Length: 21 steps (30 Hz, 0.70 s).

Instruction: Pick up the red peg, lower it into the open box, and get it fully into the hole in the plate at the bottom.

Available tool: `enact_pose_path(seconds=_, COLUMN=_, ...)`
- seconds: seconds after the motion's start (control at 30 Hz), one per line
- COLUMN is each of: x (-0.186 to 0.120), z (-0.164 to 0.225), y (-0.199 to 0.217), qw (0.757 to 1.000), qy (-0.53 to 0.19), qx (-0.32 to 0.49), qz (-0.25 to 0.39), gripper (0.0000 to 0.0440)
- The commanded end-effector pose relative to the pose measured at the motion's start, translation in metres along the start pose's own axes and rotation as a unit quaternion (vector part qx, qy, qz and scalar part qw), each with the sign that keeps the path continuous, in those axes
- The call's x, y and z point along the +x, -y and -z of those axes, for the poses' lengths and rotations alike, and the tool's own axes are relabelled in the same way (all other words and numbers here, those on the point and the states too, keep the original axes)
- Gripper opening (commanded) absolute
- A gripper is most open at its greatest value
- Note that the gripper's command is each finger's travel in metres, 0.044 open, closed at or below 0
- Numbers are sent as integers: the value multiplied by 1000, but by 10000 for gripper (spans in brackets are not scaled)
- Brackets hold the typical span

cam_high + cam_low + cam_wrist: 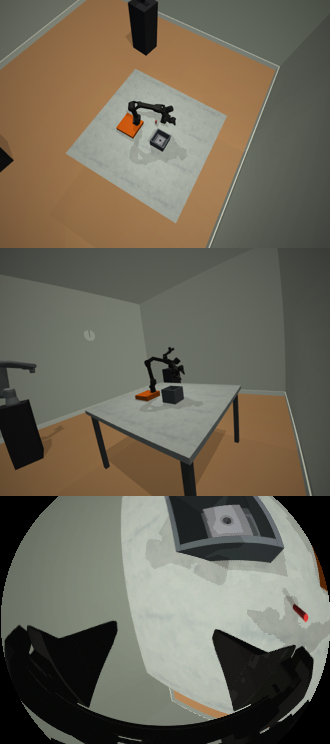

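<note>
The box's [152, 144] [168, 397] [227, 552] raised walls flank its open top.

One peg [156, 122] [300, 613], one box [152, 144] [168, 397] [227, 550], one table [120, 170] [160, 421] [165, 616].

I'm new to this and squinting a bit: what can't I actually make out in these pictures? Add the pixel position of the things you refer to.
- Red peg [156, 122] [300, 613], exterior view: not visible, apparently behind the dark box [156, 144] [168, 396] [230, 550].
- Box's bottom plate, exterior view: hidden by the box walls.
- Orange base [128, 125] [145, 396] [322, 571], wrist view: mostly cut off by the right edge.
- Clock's [89, 335] markings, exterior view: too small.
</note>
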State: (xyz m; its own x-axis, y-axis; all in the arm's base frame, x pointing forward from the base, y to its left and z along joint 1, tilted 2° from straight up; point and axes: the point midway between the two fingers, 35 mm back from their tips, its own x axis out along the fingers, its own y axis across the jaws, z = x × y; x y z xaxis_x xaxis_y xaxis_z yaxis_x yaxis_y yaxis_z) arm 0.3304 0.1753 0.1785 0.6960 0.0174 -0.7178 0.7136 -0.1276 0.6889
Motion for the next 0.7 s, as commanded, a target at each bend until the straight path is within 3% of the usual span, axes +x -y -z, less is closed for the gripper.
enact_pose_path(seconds=0.0, x=-7, z=-5, y=16, qw=998, qy=-7, qx=-35, qz=43, gripper=440)
enact_pose_path(seconds=0.67, x=-54, z=-41, y=126, qw=939, qy=-49, qx=-177, qz=291, gripper=440)
